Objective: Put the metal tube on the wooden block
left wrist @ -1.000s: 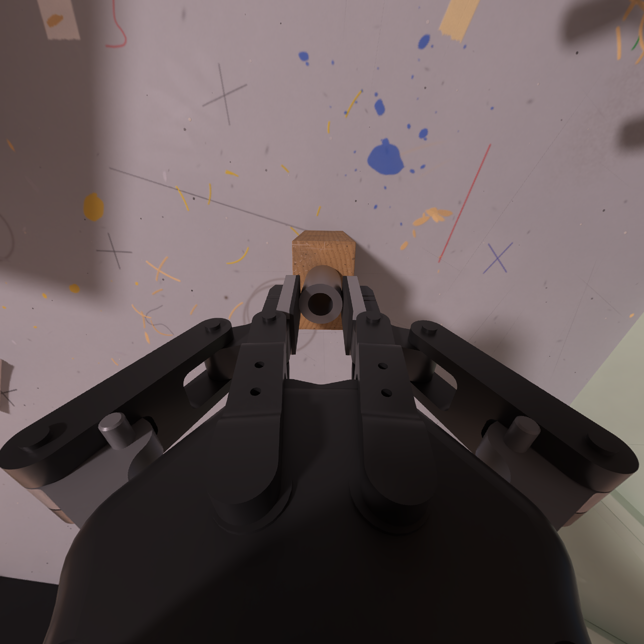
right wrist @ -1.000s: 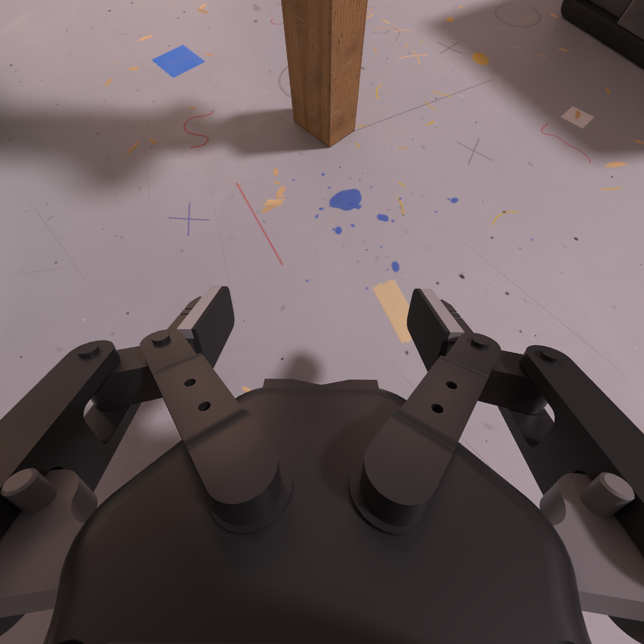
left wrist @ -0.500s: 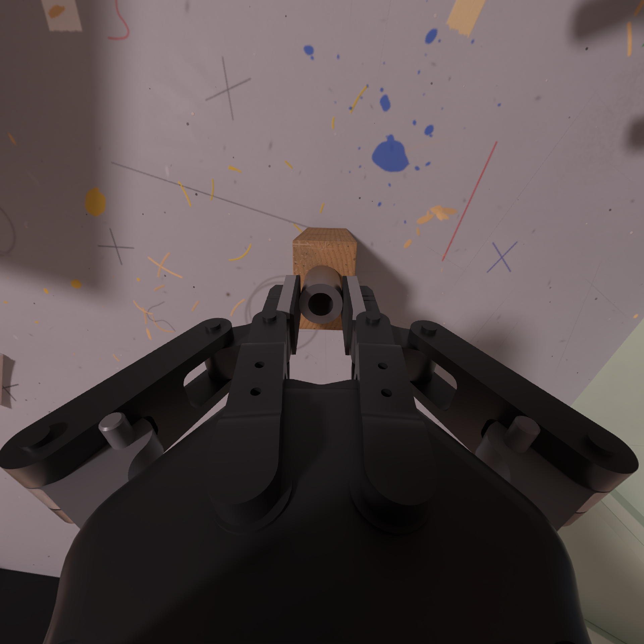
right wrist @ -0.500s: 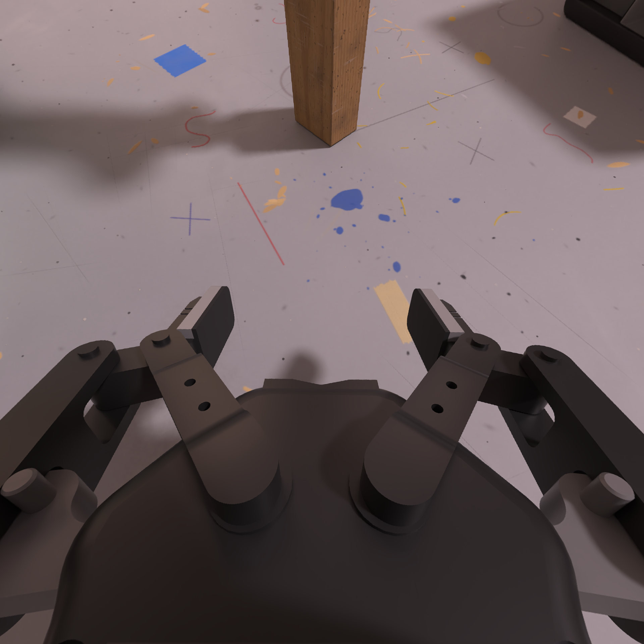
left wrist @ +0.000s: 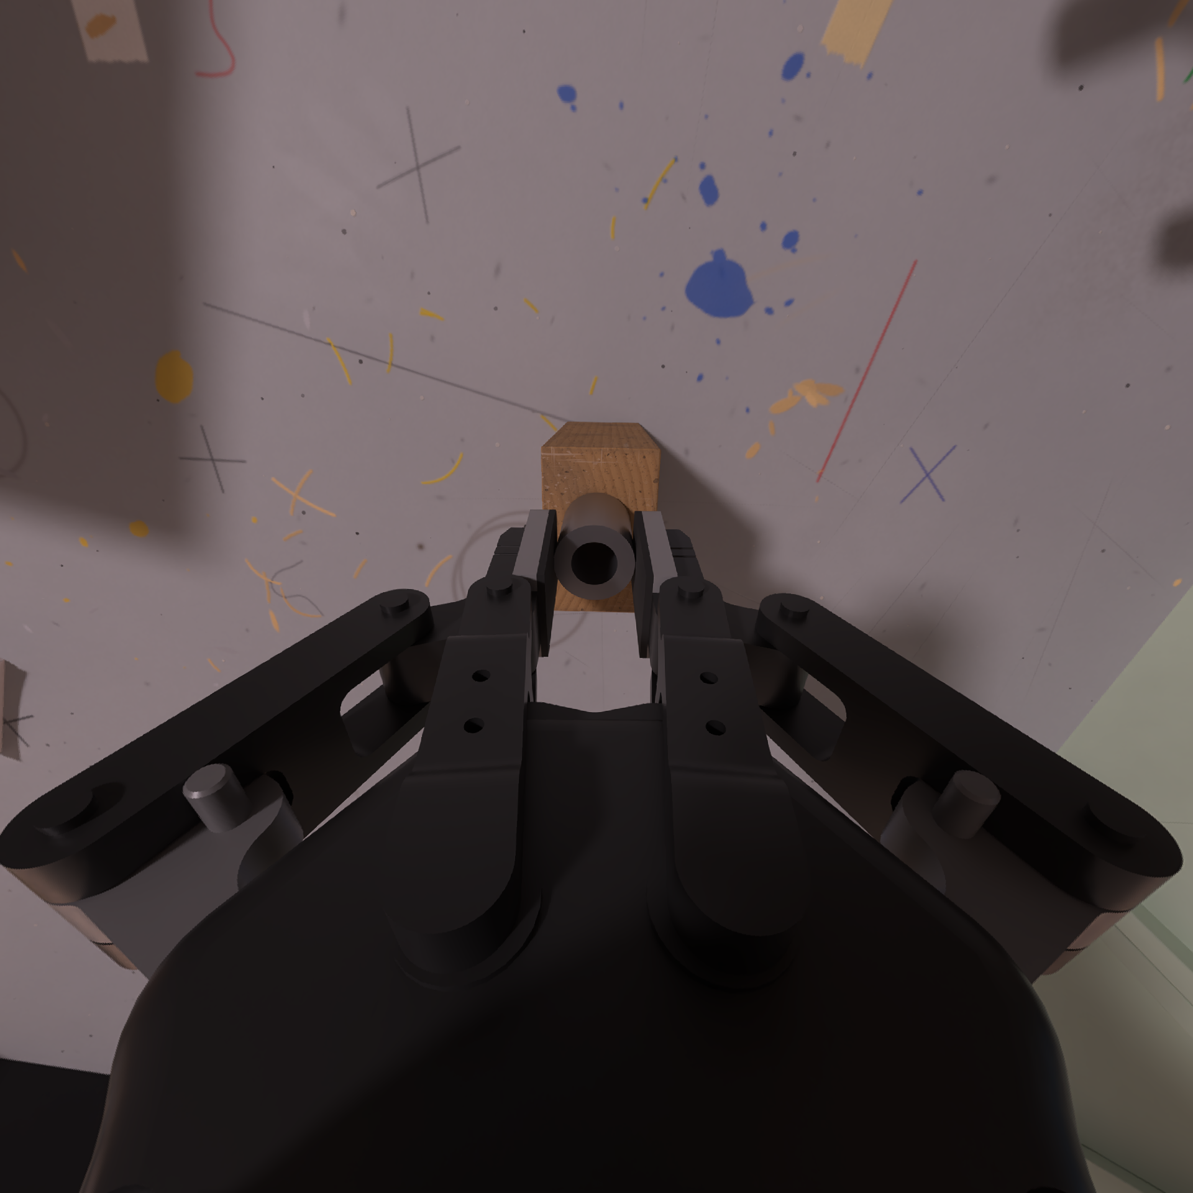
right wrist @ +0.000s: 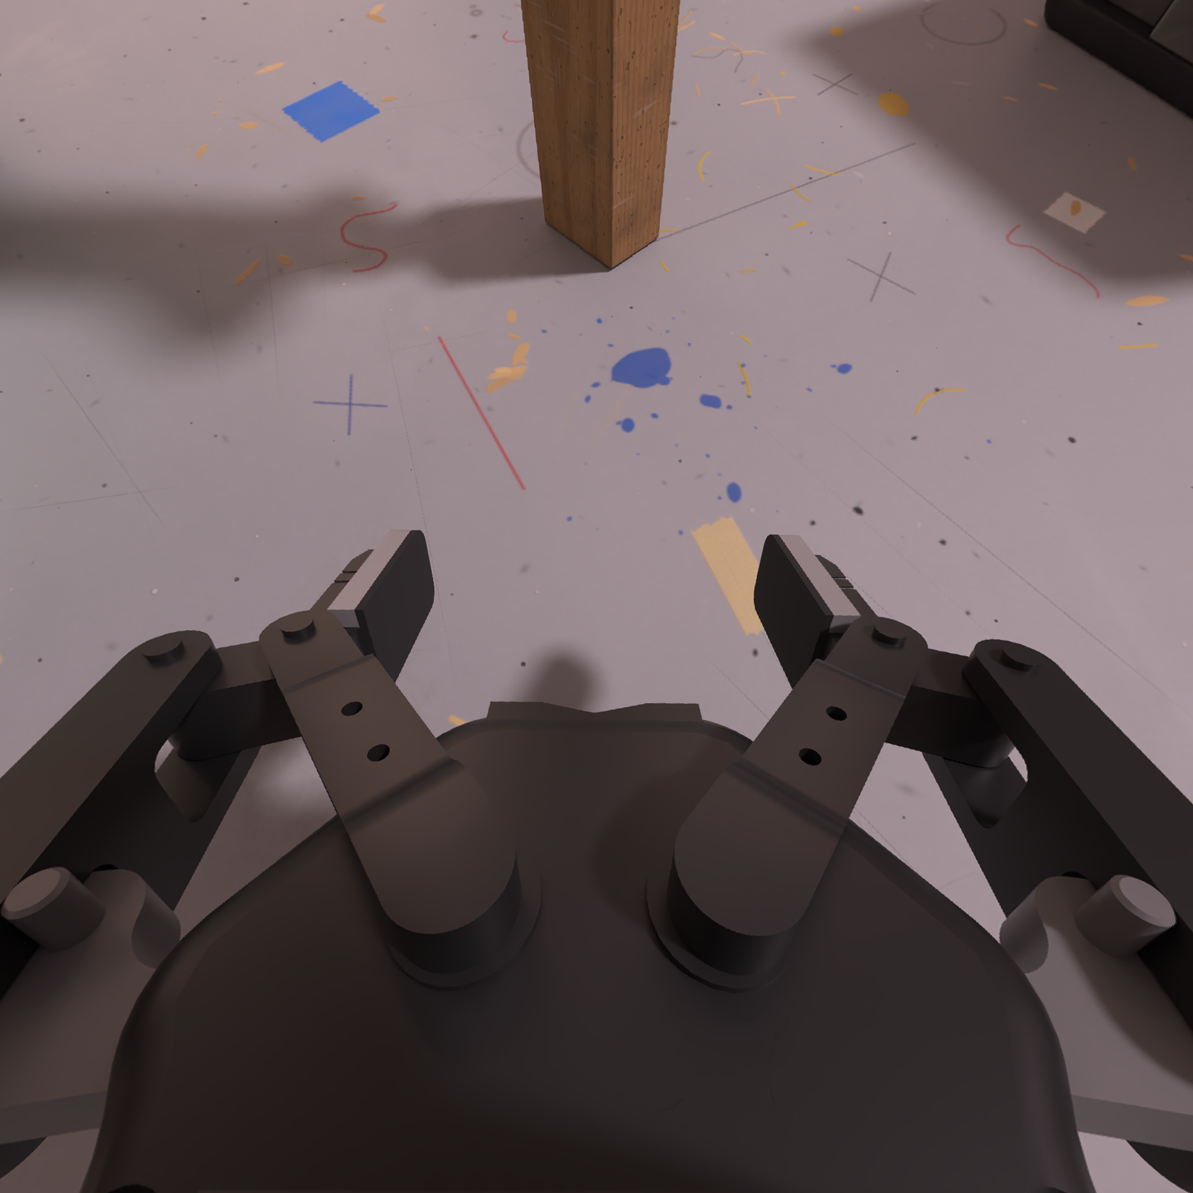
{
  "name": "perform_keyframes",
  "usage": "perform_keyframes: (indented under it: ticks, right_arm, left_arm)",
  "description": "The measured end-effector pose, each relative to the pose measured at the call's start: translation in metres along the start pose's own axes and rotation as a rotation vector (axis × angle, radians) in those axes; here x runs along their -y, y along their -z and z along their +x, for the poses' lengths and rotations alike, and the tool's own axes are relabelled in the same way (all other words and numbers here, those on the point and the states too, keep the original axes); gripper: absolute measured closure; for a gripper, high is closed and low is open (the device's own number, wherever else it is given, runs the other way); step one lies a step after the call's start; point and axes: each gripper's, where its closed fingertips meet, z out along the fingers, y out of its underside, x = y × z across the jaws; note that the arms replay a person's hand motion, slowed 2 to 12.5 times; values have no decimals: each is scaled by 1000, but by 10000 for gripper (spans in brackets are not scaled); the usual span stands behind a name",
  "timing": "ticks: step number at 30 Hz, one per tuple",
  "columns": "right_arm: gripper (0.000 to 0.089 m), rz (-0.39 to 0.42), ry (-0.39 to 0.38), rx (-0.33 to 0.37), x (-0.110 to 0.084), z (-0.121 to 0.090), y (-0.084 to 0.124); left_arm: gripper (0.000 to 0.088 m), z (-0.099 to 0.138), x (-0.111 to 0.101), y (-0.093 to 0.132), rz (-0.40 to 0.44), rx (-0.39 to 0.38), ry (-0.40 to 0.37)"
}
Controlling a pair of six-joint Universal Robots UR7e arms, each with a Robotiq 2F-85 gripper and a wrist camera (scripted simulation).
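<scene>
In the left wrist view, my left gripper (left wrist: 594,555) is shut on a dark grey metal tube (left wrist: 594,560), seen end-on with its bore facing the camera. Directly below it stands the wooden block (left wrist: 600,461), its square top filling the space behind the tube. I cannot tell whether the tube touches the block's top. In the right wrist view, the same block (right wrist: 600,129) stands upright as a tall post on the table, its top out of frame. My right gripper (right wrist: 594,581) is open and empty, low over the table well short of the block.
The grey table (left wrist: 904,161) is marked with paint spots, crosses and tape pieces. A pale green floor area (left wrist: 1149,742) shows past the table edge at the right. A dark object (right wrist: 1123,39) sits at the far right corner in the right wrist view.
The left gripper with the tube has shifted slightly over the block; table marks drifted a little. The right gripper has barely moved.
</scene>
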Motion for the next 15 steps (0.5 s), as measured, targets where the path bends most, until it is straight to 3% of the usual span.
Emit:
perform_keyframes:
  ticks: [15]
  right_arm:
    - [39,0,2,4,1,-1,-1]
  left_arm:
    - [671,1,1,-1,-2,1,-9]
